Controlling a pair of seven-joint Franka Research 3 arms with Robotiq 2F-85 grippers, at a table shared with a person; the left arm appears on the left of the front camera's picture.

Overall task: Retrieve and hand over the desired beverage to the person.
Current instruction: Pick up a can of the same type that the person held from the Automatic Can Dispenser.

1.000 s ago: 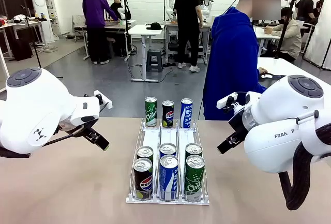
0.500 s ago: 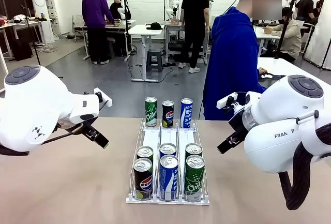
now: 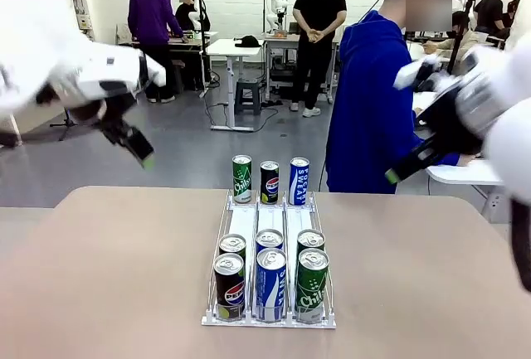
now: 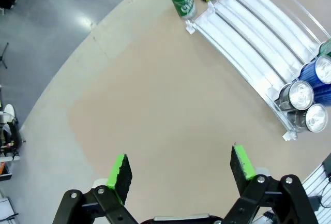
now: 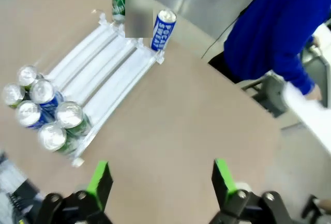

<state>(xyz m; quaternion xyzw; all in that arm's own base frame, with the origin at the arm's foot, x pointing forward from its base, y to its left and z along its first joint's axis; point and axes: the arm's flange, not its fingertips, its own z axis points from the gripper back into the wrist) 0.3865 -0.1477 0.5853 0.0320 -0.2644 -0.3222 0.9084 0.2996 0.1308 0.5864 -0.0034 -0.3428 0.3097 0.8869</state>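
A white three-lane rack (image 3: 270, 220) holds the beverage cans. At its far end stand a green can (image 3: 241, 178), a black Pepsi can (image 3: 270, 181) and a blue-and-white Pocari Sweat can (image 3: 299, 181). Several more cans (image 3: 270, 272) crowd its near end. The person in the royal-blue hoodie (image 3: 373, 102) stands past the table's far right edge. My left gripper (image 3: 137, 147) hangs high at the upper left, and my right gripper (image 3: 406, 164) hangs high at the right. Both are open and empty: left gripper (image 4: 181, 169), right gripper (image 5: 161, 178).
Bare tan tabletop (image 3: 116, 276) lies on both sides of the rack. The rack (image 4: 258, 32) runs across the upper right of the left wrist view. A white table (image 3: 473, 172) stands behind the person. Other people and worktables are far back in the room.
Both arms have lifted from low beside the rack to high above the table's sides. The cans have not moved. A person in black in the background has shifted right.
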